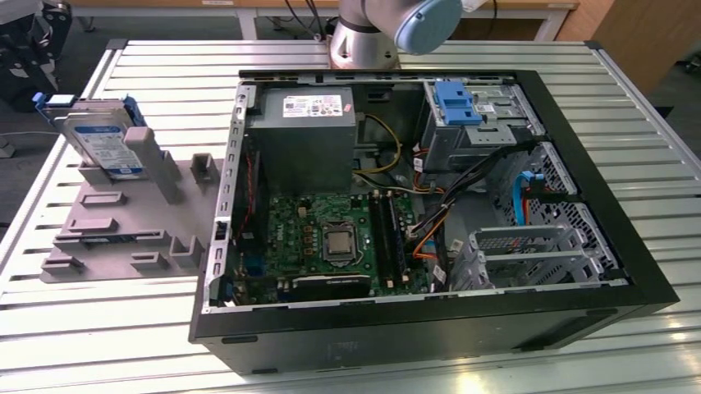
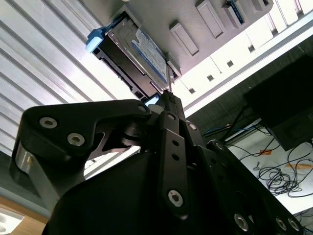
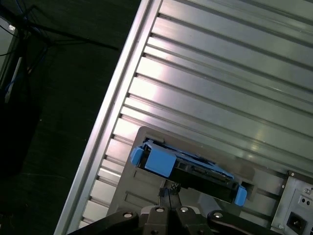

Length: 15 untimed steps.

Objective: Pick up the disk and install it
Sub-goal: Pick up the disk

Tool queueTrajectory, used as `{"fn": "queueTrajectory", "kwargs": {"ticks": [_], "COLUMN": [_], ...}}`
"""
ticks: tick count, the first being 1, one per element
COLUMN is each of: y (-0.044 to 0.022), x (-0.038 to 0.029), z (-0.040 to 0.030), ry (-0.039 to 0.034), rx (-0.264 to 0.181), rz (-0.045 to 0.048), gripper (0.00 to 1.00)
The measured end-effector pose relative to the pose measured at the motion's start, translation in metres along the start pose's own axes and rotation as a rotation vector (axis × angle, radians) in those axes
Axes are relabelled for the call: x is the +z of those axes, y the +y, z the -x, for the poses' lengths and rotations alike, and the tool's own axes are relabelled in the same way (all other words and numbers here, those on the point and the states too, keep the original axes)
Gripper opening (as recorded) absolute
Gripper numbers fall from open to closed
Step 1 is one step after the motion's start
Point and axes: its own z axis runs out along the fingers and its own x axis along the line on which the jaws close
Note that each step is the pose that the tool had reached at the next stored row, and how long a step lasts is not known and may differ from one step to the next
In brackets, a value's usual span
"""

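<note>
The disk (image 1: pixel 101 146), a silver drive with a white-and-blue label in a bright blue carrier, stands on edge in a grey holder (image 1: pixel 131 217) at the exterior view's left. Both wrist views show the disk (image 2: pixel 139 51) (image 3: pixel 188 169) just beyond my fingertips. My gripper (image 3: pixel 168 190) (image 2: pixel 167 94) hovers over it, a short gap away from its edge. The two fingers are pressed together with nothing between them.
An open black computer case (image 1: pixel 613 271) lies on the slatted metal table (image 1: pixel 131 336), showing a green motherboard (image 1: pixel 328 238), a grey power supply (image 1: pixel 301 131) and drive cages with a blue latch (image 1: pixel 458 103). The arm's base (image 1: pixel 367 37) stands behind the case.
</note>
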Motion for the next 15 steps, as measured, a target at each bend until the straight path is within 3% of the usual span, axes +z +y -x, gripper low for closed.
{"fn": "queueTrajectory", "kwargs": {"ticks": [7, 13, 15], "y": [0.0, 0.0, 0.0005], "x": [0.0, 0.0003, 0.0008], "z": [0.0, 0.0, 0.0], "ry": [0.0004, 0.0031, -0.0004], "rx": [-0.011, -0.095, -0.105], "rz": [-0.0002, -0.0025, -0.0041], "gripper": [0.11, 0.11, 0.11]}}
